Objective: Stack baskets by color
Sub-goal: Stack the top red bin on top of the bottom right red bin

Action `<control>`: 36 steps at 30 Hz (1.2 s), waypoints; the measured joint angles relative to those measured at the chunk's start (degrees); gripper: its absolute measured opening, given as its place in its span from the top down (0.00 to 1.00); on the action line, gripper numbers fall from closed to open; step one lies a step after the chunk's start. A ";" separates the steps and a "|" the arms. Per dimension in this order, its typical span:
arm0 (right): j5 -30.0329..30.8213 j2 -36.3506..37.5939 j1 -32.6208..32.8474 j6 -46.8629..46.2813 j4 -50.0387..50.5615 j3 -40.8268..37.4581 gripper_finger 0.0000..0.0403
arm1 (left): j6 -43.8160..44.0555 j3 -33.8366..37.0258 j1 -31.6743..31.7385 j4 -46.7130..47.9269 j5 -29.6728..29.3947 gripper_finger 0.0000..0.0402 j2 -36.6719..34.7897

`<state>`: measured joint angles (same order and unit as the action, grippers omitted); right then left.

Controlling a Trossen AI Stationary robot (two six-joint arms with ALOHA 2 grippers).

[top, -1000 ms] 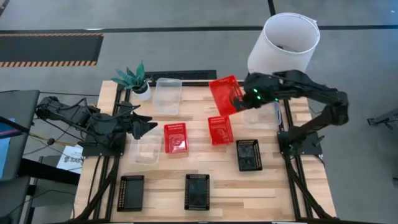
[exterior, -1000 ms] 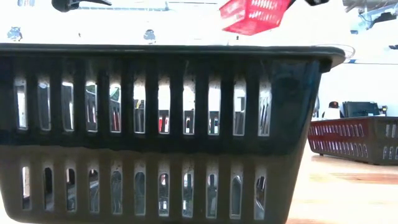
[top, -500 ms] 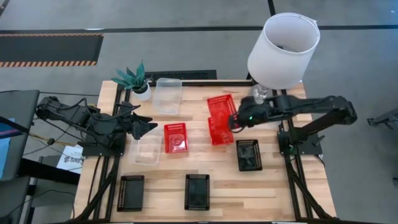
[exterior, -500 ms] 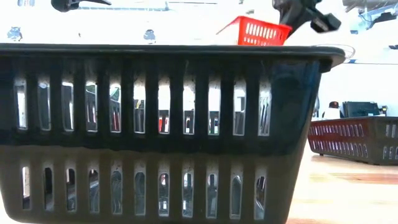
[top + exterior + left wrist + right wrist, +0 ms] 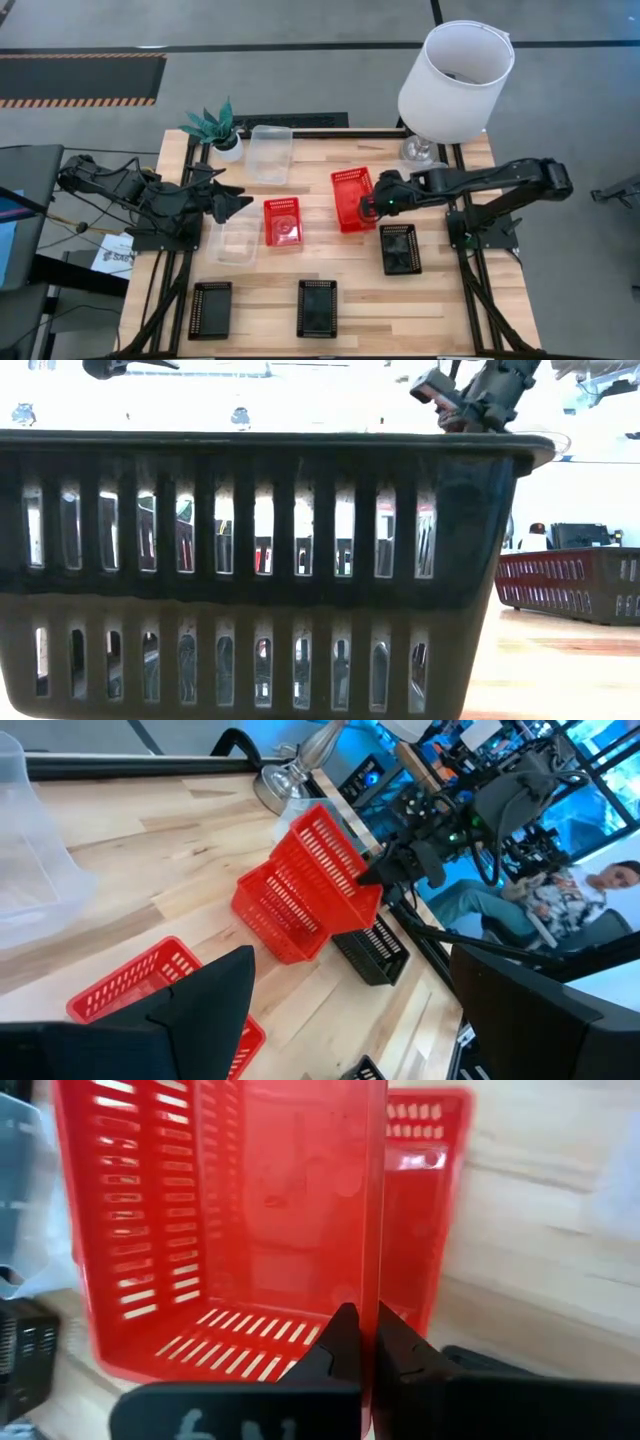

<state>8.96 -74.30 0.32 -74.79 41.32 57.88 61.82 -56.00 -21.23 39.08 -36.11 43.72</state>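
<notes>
Right gripper (image 5: 368,207) at centre right of the high view, pinched shut on the rim of a red basket (image 5: 351,198). In the right wrist view, fingers (image 5: 345,1342) pressed together on the thin edge wall of that basket (image 5: 230,1230), open side facing the camera. In the left wrist view, held basket (image 5: 325,860) tilted and sitting partly in a second red basket (image 5: 275,915) below it — not fully nested. Long axis of the held basket running top to bottom in the high view.

Third red basket (image 5: 282,221) at centre of the high view, left of the held one and apart from it, long axis also top to bottom.

Left gripper (image 5: 232,201) at centre left of the high view, fingers spread wide, holding nothing, hovering well above a clear basket (image 5: 238,241). Another clear basket (image 5: 270,153) at upper centre, beside the green plant (image 5: 215,124), long axis top to bottom.

Black baskets: one (image 5: 400,248) at lower right of centre just below the right gripper, one (image 5: 317,307) at bottom centre, one (image 5: 210,310) at bottom left — all separate, long axes top to bottom. In the low view, a black basket wall (image 5: 250,570) filling most of the frame.

White lampshade (image 5: 456,68) at upper right of the high view.
</notes>
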 joint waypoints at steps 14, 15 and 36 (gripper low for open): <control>-3.57 -0.02 -1.60 1.28 -5.96 -5.94 0.97 | -0.65 -0.01 0.00 0.01 -0.63 0.20 -0.02; -3.69 -0.02 -1.60 1.30 -6.03 -5.96 0.97 | -0.63 0.01 0.00 0.01 -0.62 0.20 -0.02; -4.71 0.00 -1.64 -0.20 -5.77 -5.93 0.96 | -0.09 0.01 0.00 0.01 -0.77 0.20 -0.02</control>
<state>4.25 -74.30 -1.32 -74.99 35.55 51.94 61.73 -55.99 -21.23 39.09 -36.88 43.70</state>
